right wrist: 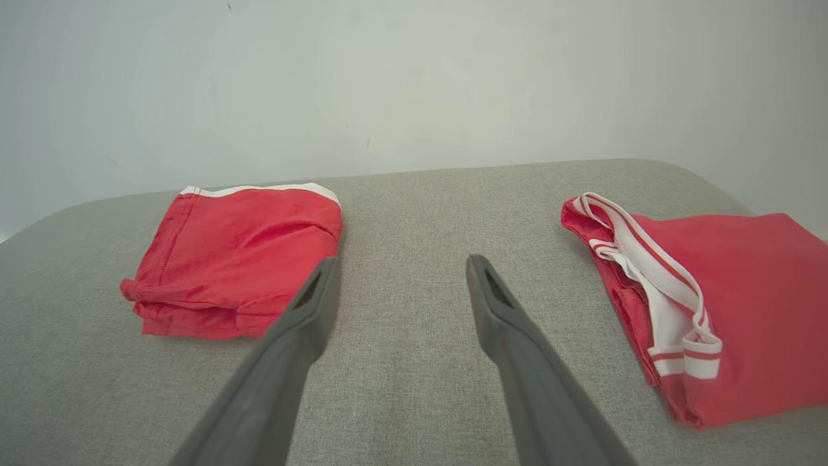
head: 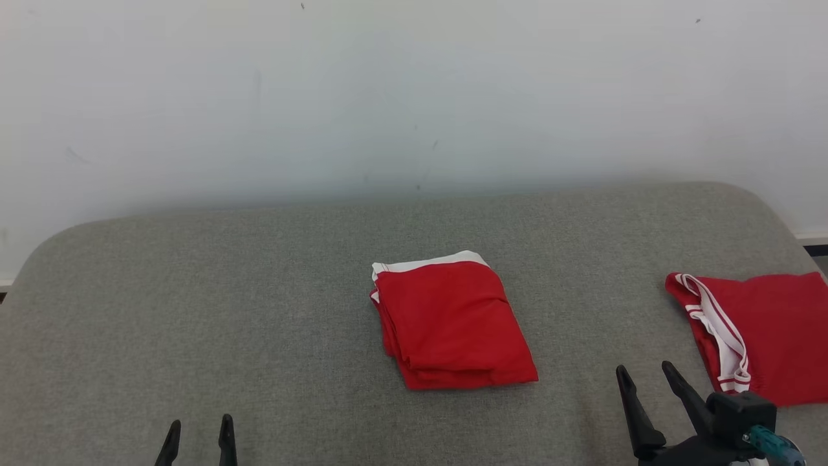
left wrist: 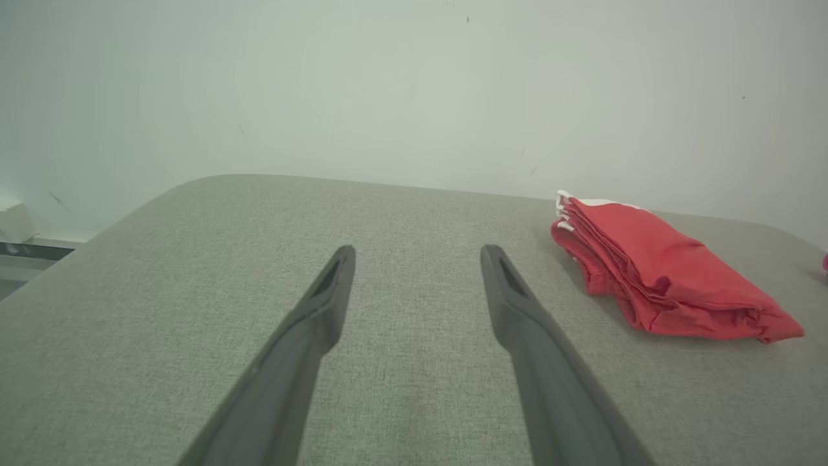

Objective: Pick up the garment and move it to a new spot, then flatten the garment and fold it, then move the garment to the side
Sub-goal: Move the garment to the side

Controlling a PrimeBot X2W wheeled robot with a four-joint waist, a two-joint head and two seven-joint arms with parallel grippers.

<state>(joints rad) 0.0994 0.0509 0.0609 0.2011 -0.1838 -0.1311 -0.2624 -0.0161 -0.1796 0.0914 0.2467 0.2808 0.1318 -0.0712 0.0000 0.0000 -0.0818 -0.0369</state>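
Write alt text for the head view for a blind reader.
A folded red garment with a white band lies centred on a grey padded surface; a second red garment with white trim lies at its right edge. Both pairs of jaws stand open near the bottom, touching neither.

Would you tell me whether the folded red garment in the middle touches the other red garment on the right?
Apart. The head view shows bare grey surface between the folded garment and the second garment; the right wrist view shows the same gap.
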